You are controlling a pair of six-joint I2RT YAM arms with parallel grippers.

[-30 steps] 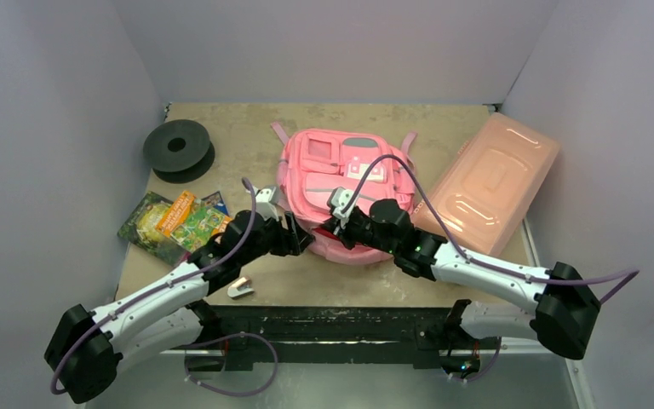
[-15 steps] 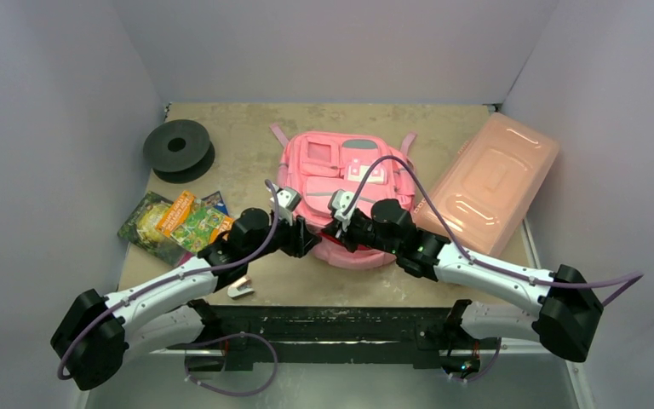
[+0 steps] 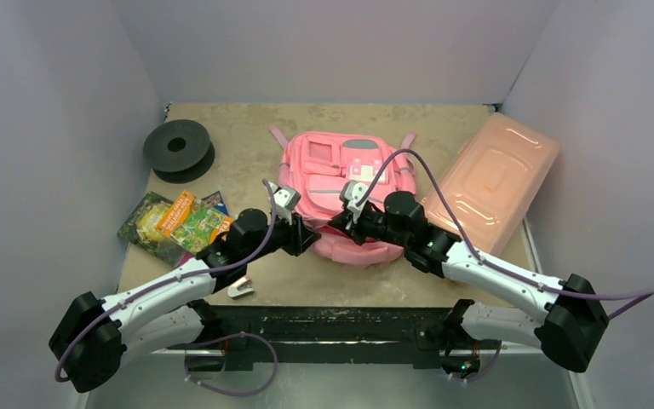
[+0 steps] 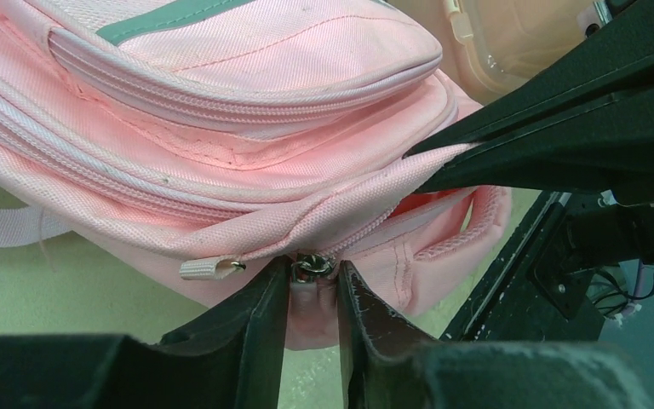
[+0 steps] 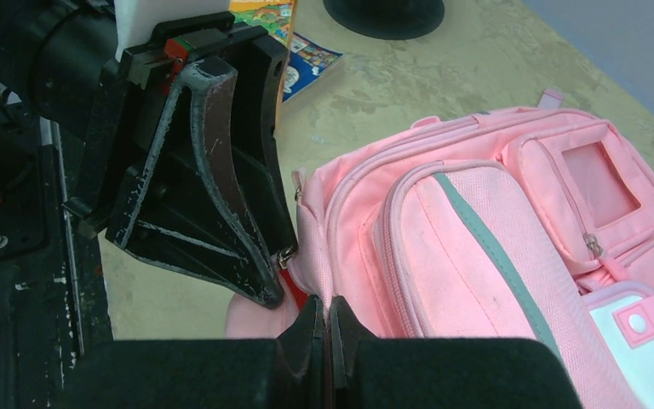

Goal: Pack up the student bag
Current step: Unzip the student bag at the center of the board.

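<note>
The pink student bag (image 3: 341,162) lies flat in the middle of the table, front pockets up, its top end toward me. My left gripper (image 3: 305,237) is at the bag's near edge, slightly open around the metal zipper pull (image 4: 313,267) of the main zip. My right gripper (image 3: 338,223) is right beside it, shut on the bag's fabric edge (image 5: 341,281) next to the zip. A sliver of red lining (image 5: 294,290) shows in the gap between the two grippers. The bag's inside is hidden.
A rigid salmon-pink lidded box (image 3: 494,183) lies right of the bag, touching it. Colourful books (image 3: 174,223) lie to the left and a black spool (image 3: 177,147) at the back left. A small white and pink object (image 3: 240,288) lies near the front edge.
My left gripper has moved slightly right at the bag's near edge and narrowed around the zip. My right gripper has shifted slightly right and back with the fabric in it.
</note>
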